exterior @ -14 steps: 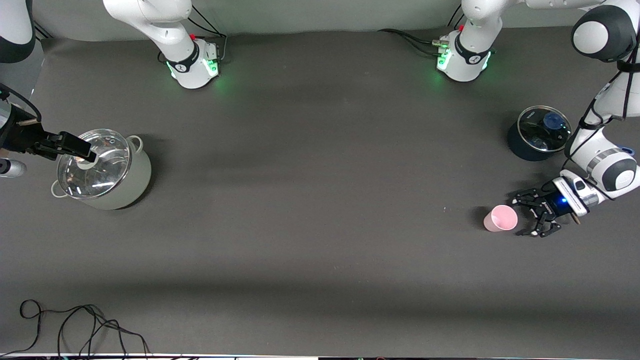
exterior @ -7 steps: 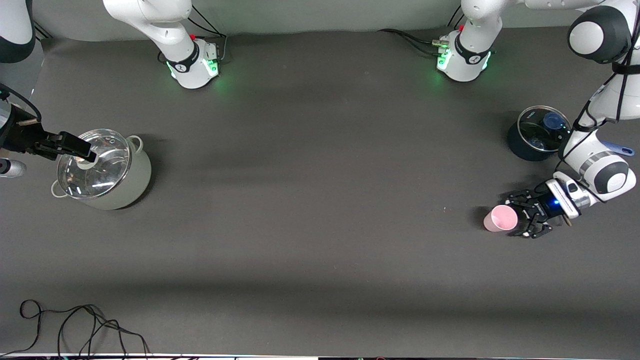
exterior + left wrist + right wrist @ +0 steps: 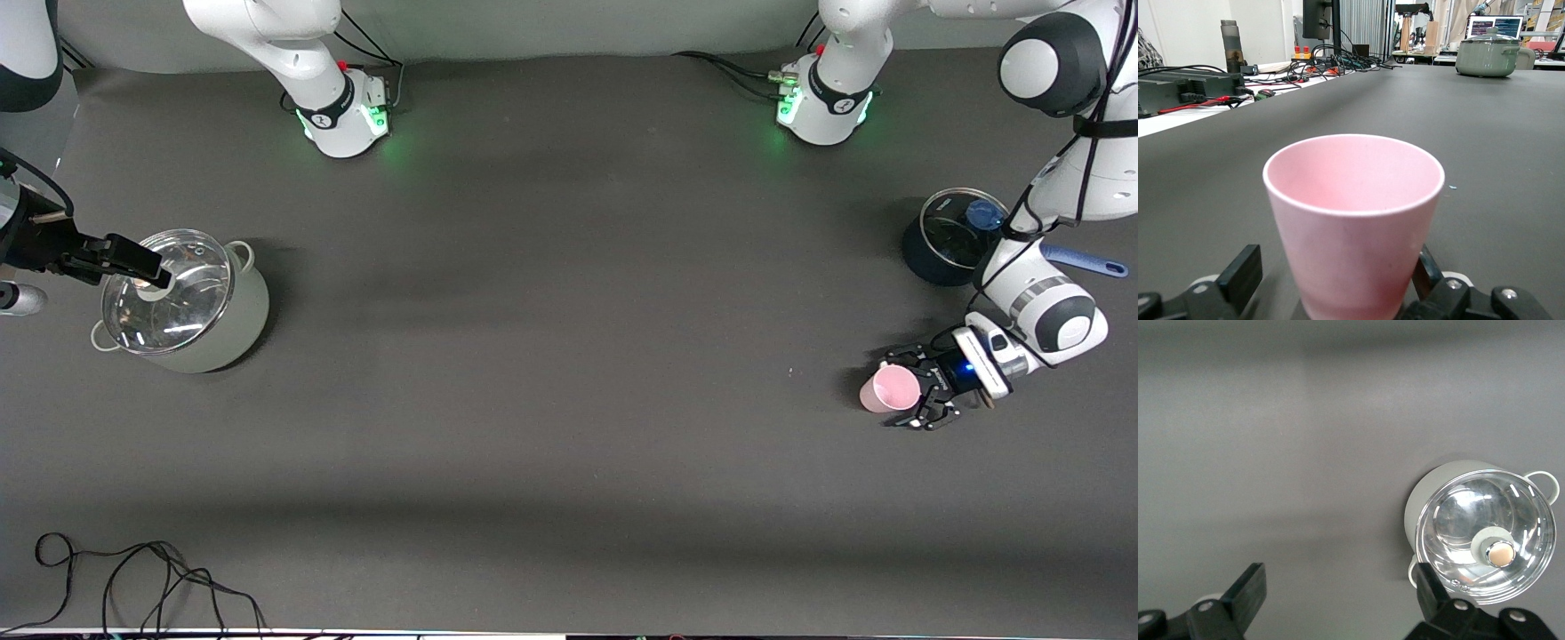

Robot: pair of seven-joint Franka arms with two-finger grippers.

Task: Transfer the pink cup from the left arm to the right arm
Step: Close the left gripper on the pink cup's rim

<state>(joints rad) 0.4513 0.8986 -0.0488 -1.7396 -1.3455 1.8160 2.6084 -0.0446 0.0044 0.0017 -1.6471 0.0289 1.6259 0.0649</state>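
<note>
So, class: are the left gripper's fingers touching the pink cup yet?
Cannot tell. In the left wrist view the fingers flank the pink cup closely, but its wall hides any gap.

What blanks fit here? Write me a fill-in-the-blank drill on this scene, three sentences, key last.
1. The left gripper has its open fingers on either side of the pink ____.
2. The cup stands ____ on the table.
3. The right gripper hangs open over the grey pot's glass ____.

Missing words: cup; upright; lid
</note>
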